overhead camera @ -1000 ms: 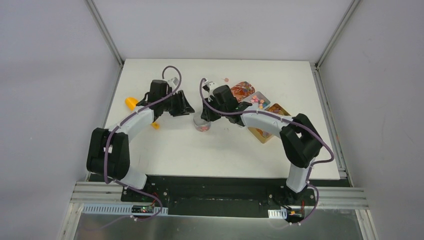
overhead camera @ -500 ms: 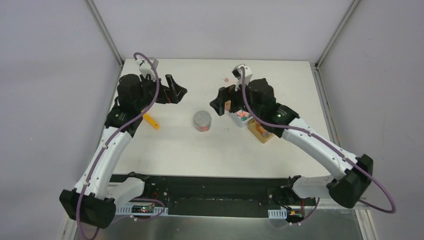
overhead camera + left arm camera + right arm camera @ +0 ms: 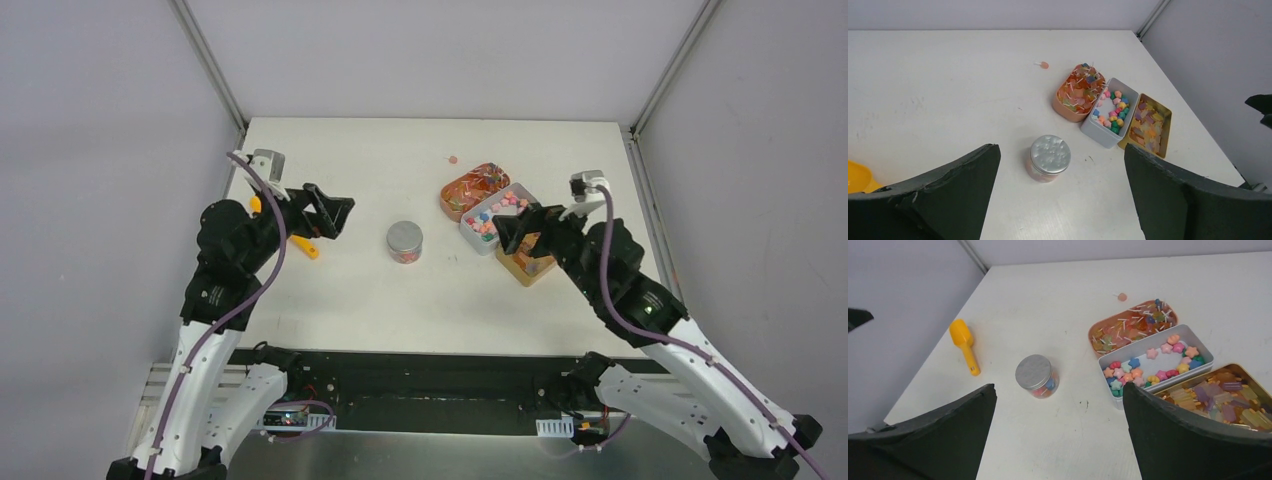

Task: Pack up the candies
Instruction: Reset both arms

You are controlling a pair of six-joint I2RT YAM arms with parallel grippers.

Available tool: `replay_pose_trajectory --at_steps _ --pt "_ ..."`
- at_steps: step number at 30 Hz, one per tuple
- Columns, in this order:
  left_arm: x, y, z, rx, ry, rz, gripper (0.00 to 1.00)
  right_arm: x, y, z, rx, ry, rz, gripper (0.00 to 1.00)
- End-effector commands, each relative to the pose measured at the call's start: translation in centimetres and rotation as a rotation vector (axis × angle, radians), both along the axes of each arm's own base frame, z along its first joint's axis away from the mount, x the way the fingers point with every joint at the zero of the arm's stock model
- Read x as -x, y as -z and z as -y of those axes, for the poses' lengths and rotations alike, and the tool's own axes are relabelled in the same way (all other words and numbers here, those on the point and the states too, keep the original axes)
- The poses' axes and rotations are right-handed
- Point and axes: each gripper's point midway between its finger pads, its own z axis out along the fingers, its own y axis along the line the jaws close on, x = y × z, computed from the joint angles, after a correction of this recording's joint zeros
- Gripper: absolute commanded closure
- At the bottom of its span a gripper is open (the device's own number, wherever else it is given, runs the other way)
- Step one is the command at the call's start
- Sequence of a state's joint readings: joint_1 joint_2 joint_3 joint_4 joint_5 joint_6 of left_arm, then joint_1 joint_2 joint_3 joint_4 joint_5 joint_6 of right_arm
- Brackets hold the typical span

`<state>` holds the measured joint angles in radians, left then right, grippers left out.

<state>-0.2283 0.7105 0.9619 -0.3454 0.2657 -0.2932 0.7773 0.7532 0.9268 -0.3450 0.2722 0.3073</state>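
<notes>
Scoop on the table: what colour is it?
Yellow-orange all over; the scoop shows best in the right wrist view.

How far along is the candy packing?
Done: small clear jar holds some mixed-colour candies, round silver lid on. In hand: nothing; left end effector and right end effector hang open, empty. Left: more candies lie in orange oval tray, white tray, gold tray.

you have nothing to read here: no lettering, label, brand, number or sign can be made out in any of the three views.
</notes>
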Motion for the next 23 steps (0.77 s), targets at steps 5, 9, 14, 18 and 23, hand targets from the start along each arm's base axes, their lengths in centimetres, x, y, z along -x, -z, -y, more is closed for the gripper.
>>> replay_pose_trajectory --at_steps 5,9,14,18,23 --pt "2.5 -1.1 -0.7 0.001 -0.001 0.092 0.01 -0.5 -0.1 2.5 -0.09 0.169 -0.029 0.0" --pt "2.8 -1.2 -0.9 0.0 -0.007 0.099 0.01 -0.9 0.1 2.3 -0.096 0.181 -0.044 0.0" --pt "2.9 -1.3 -1.0 -0.009 -0.012 0.099 0.01 -1.0 -0.3 2.0 -0.097 0.165 -0.027 0.0" --pt "2.9 -1.2 -1.1 -0.014 -0.015 0.096 0.01 -1.1 -0.4 2.2 -0.094 0.176 -0.022 0.0" --pt "2.9 -1.2 -1.1 -0.014 -0.015 0.094 0.01 -1.1 -0.2 2.1 -0.089 0.17 -0.023 0.0"
